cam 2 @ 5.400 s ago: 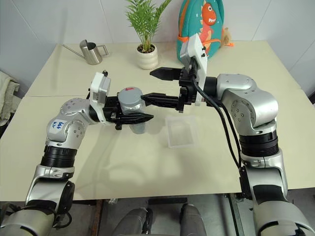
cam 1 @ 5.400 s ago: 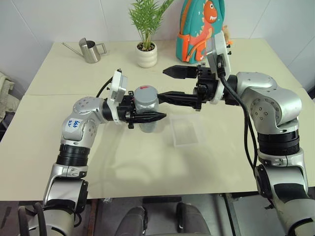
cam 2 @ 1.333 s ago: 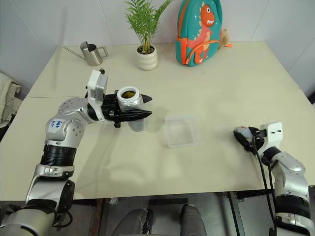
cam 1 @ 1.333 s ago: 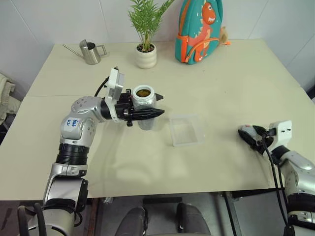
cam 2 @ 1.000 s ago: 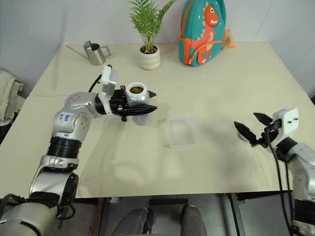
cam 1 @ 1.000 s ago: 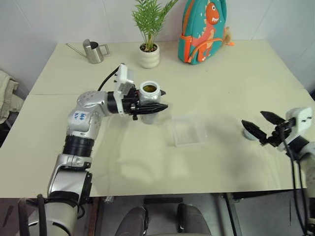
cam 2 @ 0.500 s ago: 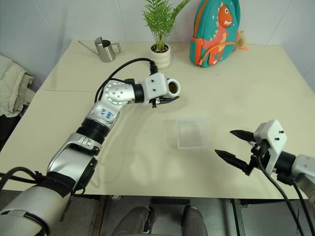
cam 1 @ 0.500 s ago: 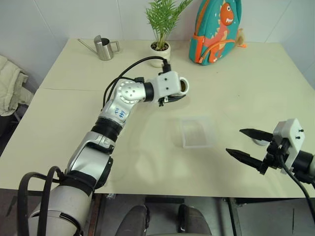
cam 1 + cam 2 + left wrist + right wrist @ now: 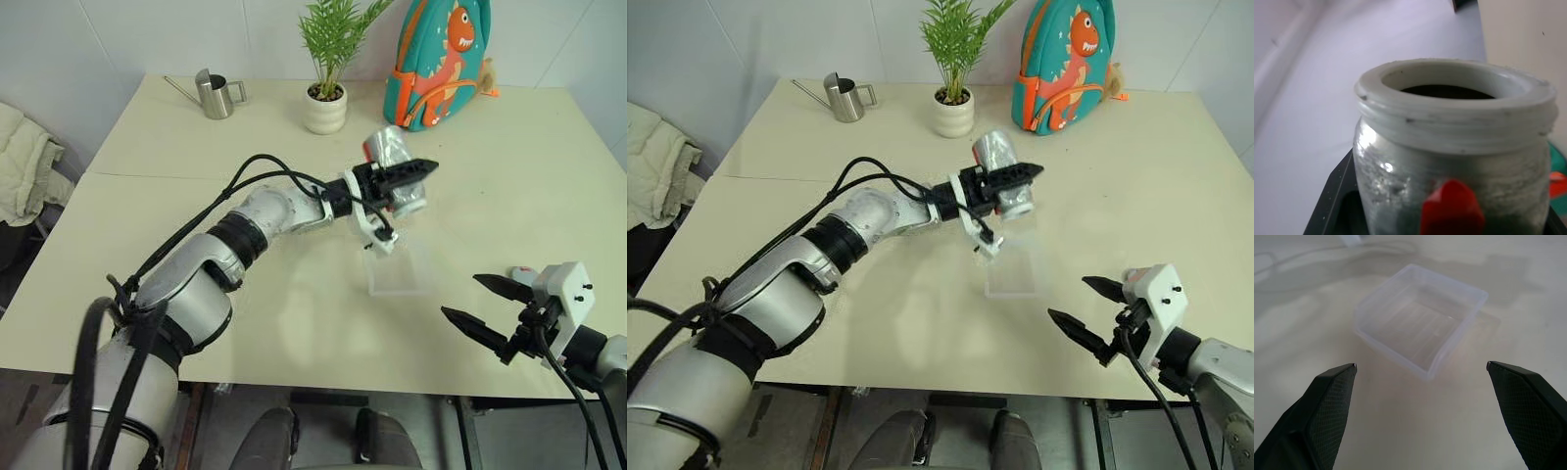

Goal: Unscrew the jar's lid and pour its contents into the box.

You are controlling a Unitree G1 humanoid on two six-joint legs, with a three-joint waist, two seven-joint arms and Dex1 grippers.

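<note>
Tipping over the box [image 9: 400, 276], the jar [image 9: 397, 168] lies almost on its side in the left pincer [image 9: 404, 176], whose black fingers are clamped across its shiny silvery body, red label stripe showing. The mouth is bare: a thick whitish threaded rim with something dark inside, seen close in the left wrist view [image 9: 1454, 105]. So the unscrewing looks done, and the pour is what is in hand. Nothing brown has landed that I can make out; the box looks empty from the right wrist view [image 9: 1418, 335], so the emptying itself seems yet to come. I would judge the jar needs more tilt, mouth downward and centred over the box.

The lid [image 9: 522, 274] I take to be the small pale round thing resting on the tabletop [image 9: 196, 294] just behind the right pincer [image 9: 480, 308], though it is half hidden. That pincer hangs low near the front edge, its two pointed, textured black fingers spread wide and holding nothing.

The box is thin, clear plastic, shallow, with rounded corners and a faintly ribbed floor. The tabletop is smooth, matt cream.
</note>
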